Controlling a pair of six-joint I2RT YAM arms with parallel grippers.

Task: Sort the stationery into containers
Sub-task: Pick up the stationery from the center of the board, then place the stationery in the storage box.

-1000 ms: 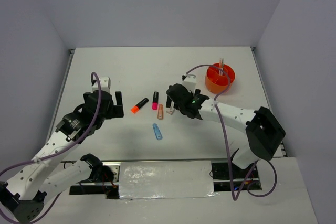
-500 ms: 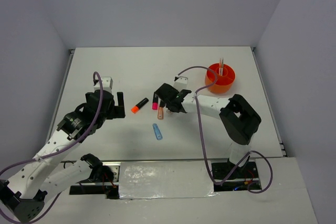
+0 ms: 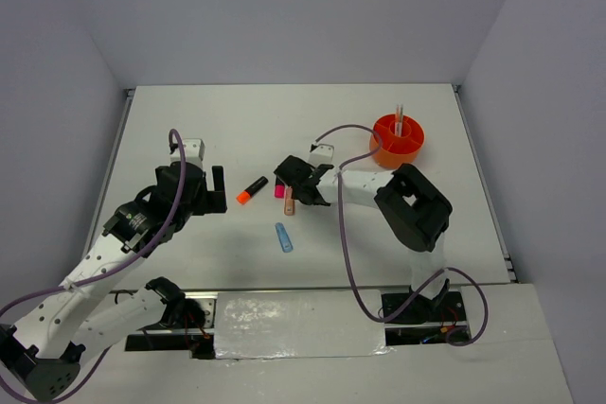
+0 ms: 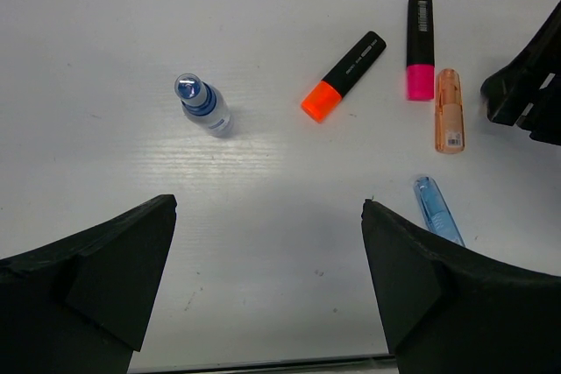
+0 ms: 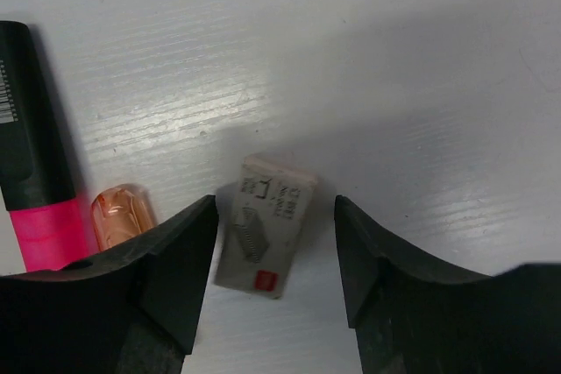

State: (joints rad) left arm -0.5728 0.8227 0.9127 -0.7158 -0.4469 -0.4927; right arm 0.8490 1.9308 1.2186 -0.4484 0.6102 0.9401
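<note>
Left tool (image 4: 267, 251) hangs spread, idle. Right tool (image 5: 273, 208), jaws apart, straddles the white piece (image 5: 266, 236); closing may twist the skewed piece out or snag the peach bar (image 5: 123, 212) at 9 o'clock. Orange tub (image 3: 398, 139) sits at 2 o'clock.

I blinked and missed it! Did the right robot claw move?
Yes. The right gripper slid left, away from the orange tub, toward the pink highlighter.

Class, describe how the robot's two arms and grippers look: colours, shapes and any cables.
The left arm and right arm are white tubular links joined by bulky black housings. A thin purple cable loops along each. The left gripper and right gripper each have two matte-black, wedge-shaped fingers.
</note>
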